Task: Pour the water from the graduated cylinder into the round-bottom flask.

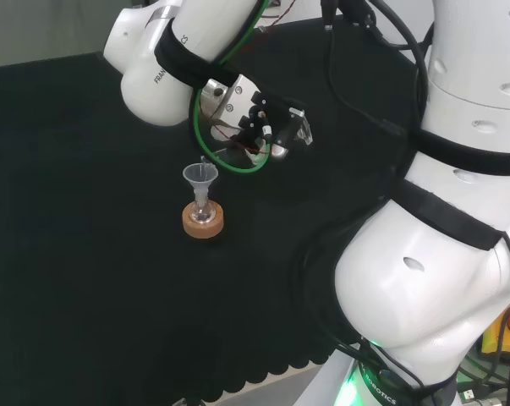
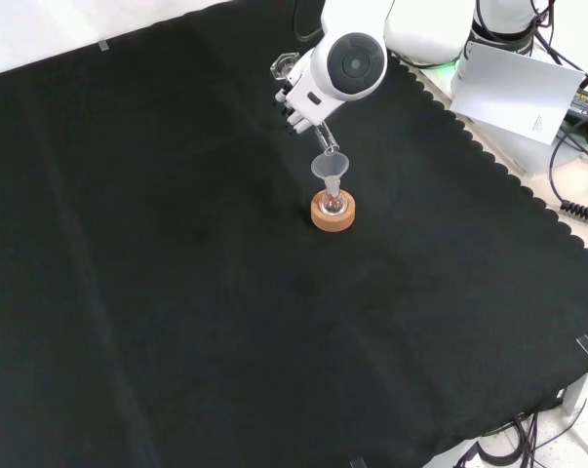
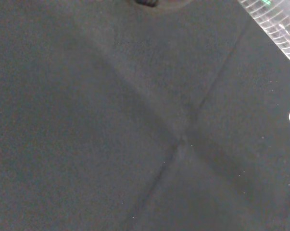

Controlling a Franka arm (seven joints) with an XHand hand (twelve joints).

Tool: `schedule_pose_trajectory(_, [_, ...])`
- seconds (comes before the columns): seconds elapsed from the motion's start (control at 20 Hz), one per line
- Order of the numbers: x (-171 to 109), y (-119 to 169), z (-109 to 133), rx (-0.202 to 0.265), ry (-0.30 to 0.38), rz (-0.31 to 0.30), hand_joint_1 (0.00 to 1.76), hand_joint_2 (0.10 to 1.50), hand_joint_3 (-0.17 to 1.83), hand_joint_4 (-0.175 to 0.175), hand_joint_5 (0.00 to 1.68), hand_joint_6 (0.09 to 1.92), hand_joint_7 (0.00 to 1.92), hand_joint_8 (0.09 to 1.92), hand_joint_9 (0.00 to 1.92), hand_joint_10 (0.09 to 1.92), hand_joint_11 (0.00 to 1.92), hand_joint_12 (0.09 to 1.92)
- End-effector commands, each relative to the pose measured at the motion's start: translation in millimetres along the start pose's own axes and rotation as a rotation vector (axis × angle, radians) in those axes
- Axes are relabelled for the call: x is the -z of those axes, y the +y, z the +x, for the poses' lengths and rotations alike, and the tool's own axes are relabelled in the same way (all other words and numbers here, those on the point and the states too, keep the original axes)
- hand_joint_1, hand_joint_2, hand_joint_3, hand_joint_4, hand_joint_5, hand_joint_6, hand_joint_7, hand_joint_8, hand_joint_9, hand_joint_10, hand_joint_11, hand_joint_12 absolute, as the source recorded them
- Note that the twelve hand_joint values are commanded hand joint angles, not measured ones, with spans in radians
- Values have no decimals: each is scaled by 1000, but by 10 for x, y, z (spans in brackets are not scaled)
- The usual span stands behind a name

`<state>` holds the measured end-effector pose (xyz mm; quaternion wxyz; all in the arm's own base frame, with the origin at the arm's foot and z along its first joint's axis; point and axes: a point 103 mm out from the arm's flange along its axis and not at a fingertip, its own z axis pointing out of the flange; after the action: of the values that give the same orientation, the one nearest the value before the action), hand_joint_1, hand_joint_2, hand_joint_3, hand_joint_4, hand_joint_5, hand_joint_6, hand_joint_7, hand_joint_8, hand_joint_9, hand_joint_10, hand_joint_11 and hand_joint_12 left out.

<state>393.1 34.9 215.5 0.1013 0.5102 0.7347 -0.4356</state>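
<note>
Black cloth (image 2: 157, 292) covers the bench, scalloped along its right edge in the front view. My hand (image 1: 256, 118) hangs over the cloth's middle, toward the far edge in the front view, fingers curled round the graduated cylinder (image 1: 238, 145). Cylinder tilted well over, its clear foot (image 1: 298, 123) raised to the right in the head view, its mouth down just above the funnel (image 1: 200, 177). Front view: cylinder's lower end (image 2: 325, 139) slants from my hand (image 2: 295, 107) to the funnel (image 2: 331, 164) rim; touching or just apart, cannot tell. Funnel sits upright in the neck of the round-bottom flask (image 2: 333, 203), which rests in a cork ring (image 2: 333, 215), well clear of all cloth edges. Water in either vessel: cannot tell. Wrist view: a ribbed clear stretch of cylinder wall (image 3: 274, 26) with printed marks over creased cloth.
</note>
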Motion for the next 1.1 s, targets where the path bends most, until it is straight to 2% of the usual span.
schedule_pose_trajectory(0.05, [17, -6, 9, -12, -23, 3, 1278, 1064, -1, -175, 1081, 843, 1104, 827, 1453, 87, 1249, 730])
schedule_pose_trajectory(0.45, [11, -9, -1, -10, -29, 2, 1278, 1063, -1, -175, 1081, 843, 1105, 827, 1454, 87, 1249, 729])
schedule_pose_trajectory(0.65, [4, 2, 1, -5, 19, -22, 1278, 1063, -1, -175, 1081, 843, 1105, 827, 1453, 87, 1249, 728])
schedule_pose_trajectory(0.75, [-15, 12, -18, 1, 84, -46, 1278, 1063, -1, -175, 1081, 843, 1105, 827, 1452, 87, 1249, 728])
schedule_pose_trajectory(0.9, [-80, -2, -117, 12, 231, -112, 1278, 1064, 0, -175, 1080, 843, 1104, 827, 1451, 87, 1249, 728])
schedule_pose_trajectory(1.05, [-119, -8, -167, 15, 291, -146, 1278, 1064, 0, -175, 1079, 845, 1103, 828, 1451, 87, 1250, 728])
schedule_pose_trajectory(1.1, [-143, -7, -196, 18, 331, -168, 1278, 1064, 0, -175, 1079, 845, 1103, 829, 1451, 87, 1250, 727])
